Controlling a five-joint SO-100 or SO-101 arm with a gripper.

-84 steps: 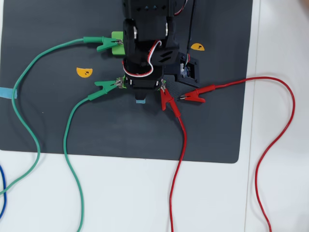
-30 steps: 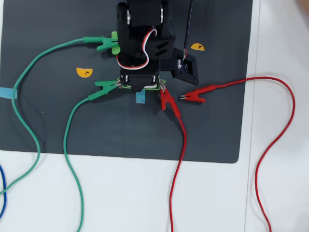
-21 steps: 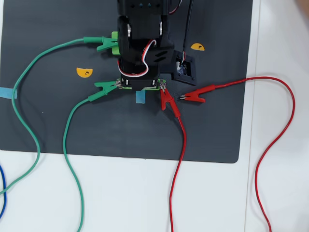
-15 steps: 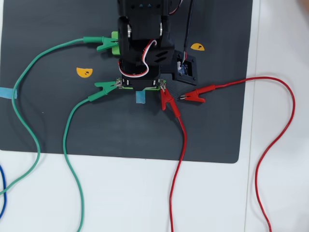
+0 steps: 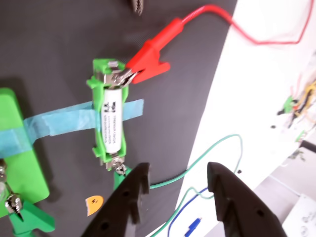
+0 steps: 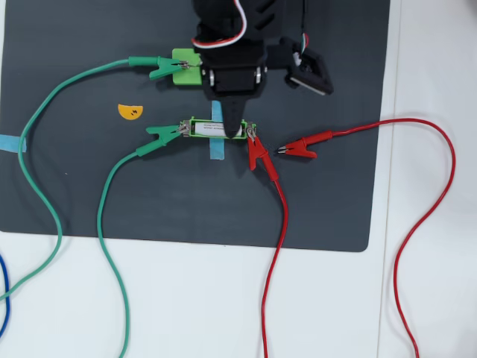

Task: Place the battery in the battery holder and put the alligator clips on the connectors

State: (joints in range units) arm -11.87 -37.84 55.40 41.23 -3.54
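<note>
one battery (image 5: pixel 112 120), four alligator clips (image 6: pixel 258 155), fingers (image 5: pixel 133 185) apart

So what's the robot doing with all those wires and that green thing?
It is wiring up a battery. The small white-and-silver battery sits in the narrow green plastic holder, taped to the dark mat. A red alligator clip bites the holder's one end and a green alligator clip the other. The black two-finger gripper hangs open above, holding nothing. A second red clip lies loose on the mat.
</note>
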